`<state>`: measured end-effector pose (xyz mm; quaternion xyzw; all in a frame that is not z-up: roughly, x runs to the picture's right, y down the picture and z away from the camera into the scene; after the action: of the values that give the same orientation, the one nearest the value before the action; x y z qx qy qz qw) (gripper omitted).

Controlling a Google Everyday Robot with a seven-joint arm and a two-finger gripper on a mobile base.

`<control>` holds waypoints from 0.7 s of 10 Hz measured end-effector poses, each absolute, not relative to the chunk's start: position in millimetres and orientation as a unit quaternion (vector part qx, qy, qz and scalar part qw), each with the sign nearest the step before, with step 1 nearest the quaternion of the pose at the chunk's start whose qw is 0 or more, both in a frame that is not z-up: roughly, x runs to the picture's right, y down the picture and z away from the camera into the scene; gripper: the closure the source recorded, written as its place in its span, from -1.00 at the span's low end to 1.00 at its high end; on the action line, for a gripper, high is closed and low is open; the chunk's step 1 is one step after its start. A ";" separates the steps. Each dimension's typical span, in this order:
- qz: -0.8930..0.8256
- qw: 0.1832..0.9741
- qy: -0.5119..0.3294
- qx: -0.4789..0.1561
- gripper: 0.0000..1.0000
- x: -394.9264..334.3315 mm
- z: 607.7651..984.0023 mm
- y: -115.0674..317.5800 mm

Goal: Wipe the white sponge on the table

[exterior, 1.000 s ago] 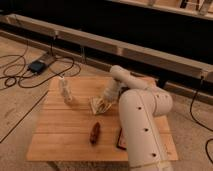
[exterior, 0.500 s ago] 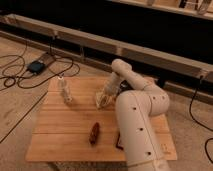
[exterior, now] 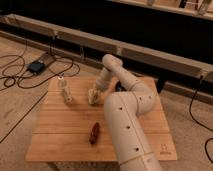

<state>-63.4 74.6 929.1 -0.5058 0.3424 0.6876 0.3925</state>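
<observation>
Robot arm reaching over a low plank table, its gripper set down at the white sponge.

Nearest the camera, the white arm [exterior: 127, 125] rises from the lower right and bends back over the table [exterior: 65, 142], a light surface of wooden planks with visible grain; a small dark reddish object [exterior: 94, 133] lies on the near planks; farther in, the gripper [exterior: 94, 95] points downward at the white sponge [exterior: 92, 97], which sits near the middle of the far half of the table; whether the jaws grip it or merely press on it cannot be told; left of the sponge, apart from it, stands a pale bottle [exterior: 64, 91]; beyond the table, black cables [exterior: 20, 75] and a small dark box [exterior: 36, 66] lie on the speckled floor [exterior: 15, 107]; a long pale rail [exterior: 150, 52] runs before a dark wall.
</observation>
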 end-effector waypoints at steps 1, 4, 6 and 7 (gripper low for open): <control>0.680 0.401 0.343 -0.509 1.00 -75.0 926.6 72.4; 0.672 0.409 0.341 -0.514 1.00 -88.3 922.1 68.7; 0.676 0.408 0.327 -0.520 1.00 -93.3 913.8 55.4; 0.686 0.405 0.310 -0.519 1.00 -91.9 905.4 38.0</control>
<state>-91.9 38.0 905.4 -0.5190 0.3097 0.6860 0.4052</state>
